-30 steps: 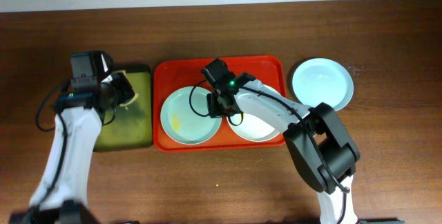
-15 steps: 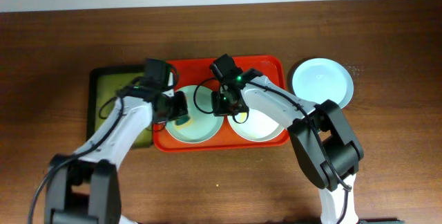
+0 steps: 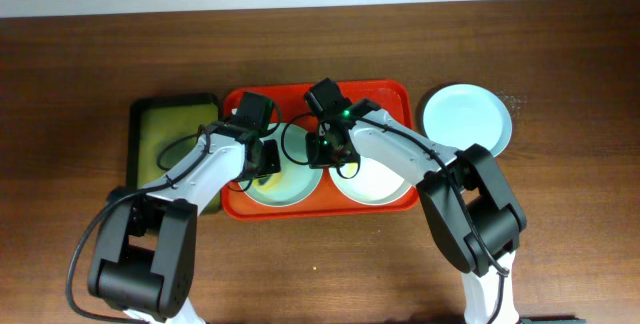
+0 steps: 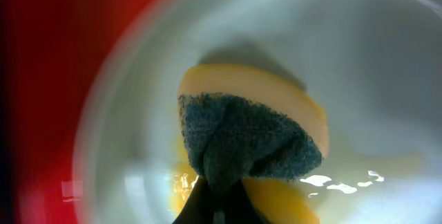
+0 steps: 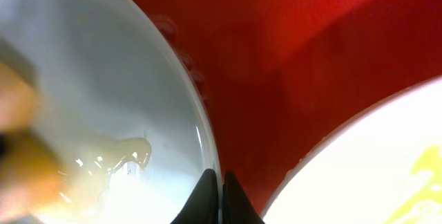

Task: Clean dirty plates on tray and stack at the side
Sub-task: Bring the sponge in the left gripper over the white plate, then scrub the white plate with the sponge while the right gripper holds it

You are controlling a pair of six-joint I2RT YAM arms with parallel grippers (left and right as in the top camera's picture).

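The pale mint green plate point(image 3: 295, 186) lies on the left half of the red-orange tray point(image 3: 395, 89); the cream white plate point(image 3: 378, 181) lies on the right half. The pale blue plate point(image 3: 465, 119) lies on the table to the right of the tray. My left gripper point(image 3: 265, 159) is shut on a yellow sponge with a dark scrub face point(image 4: 248, 141), pressed onto the mint plate point(image 4: 387, 58). My right gripper point(image 5: 215, 189) is shut on the mint plate's right rim point(image 5: 207, 141). A yellow smear point(image 5: 114, 151) shows on that plate; the cream plate point(image 5: 387, 169) has yellow marks too.
A smaller black-rimmed olive-green tray point(image 3: 170, 129) lies left of the red tray. The brown wooden table point(image 3: 560, 224) stretches all around, and a pale wall edge runs along the far side.
My left arm has swung right from the olive-green tray onto the mint plate, carrying the sponge. My right gripper has stayed at the plate's rim.
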